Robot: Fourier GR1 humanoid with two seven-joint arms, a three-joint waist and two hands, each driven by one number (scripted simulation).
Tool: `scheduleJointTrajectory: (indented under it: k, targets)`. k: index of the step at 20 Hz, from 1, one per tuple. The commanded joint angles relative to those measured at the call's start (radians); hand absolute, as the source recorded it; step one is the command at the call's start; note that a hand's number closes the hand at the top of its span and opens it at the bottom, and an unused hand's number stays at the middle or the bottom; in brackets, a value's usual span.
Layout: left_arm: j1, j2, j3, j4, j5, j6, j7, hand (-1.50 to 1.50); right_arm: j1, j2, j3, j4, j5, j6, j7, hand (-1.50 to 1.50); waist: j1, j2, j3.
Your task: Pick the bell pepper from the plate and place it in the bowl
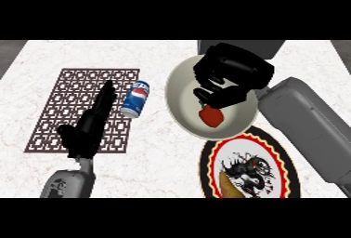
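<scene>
Pretty much done, we reckon: bell pepper (211,115) already lying in bowl (179,88), plate (286,158) bare of it. Right hand (230,74) above, fingers curled, holding nothing. Left hand (93,123) flat, resting over mat (65,93). Only retreat left.

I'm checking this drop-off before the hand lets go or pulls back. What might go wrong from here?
1. The red bell pepper sits near the bowl's lower rim, just under the right hand's curled fingers; withdrawing might drag it out over the rim.
2. The right forearm lies over the bowl's right edge and could nudge or tip the bowl.
3. The bowl borders the patterned plate; a shove might slide it onto the plate.
</scene>
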Motion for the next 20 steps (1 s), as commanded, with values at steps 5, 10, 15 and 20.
scheduleJointTrajectory:
  k: [5,10,15,20]
  targets:
    - [0.011,-0.025,-0.024,-0.039,-0.009,0.013,0.027,0.0,-0.112,0.119,0.022,0.367,0.026,0.178,-0.116,-1.5,0.012,0.002,0.001]
    - [0.018,-0.003,-0.003,-0.009,-0.016,0.006,0.002,0.0,-0.096,0.137,-0.032,0.484,0.007,0.24,-0.326,-1.5,-0.003,0.0,0.001]
    - [-0.002,-0.012,-0.008,-0.05,0.002,-0.004,0.038,0.0,-0.136,0.146,-0.171,0.513,-0.14,0.311,-0.333,-1.5,-0.012,-0.004,0.001]
    - [0.011,-0.017,-0.009,-0.009,-0.025,0.013,0.011,0.0,-0.207,0.141,-0.272,0.566,-0.23,0.382,-0.212,-1.5,-0.018,-0.006,0.001]
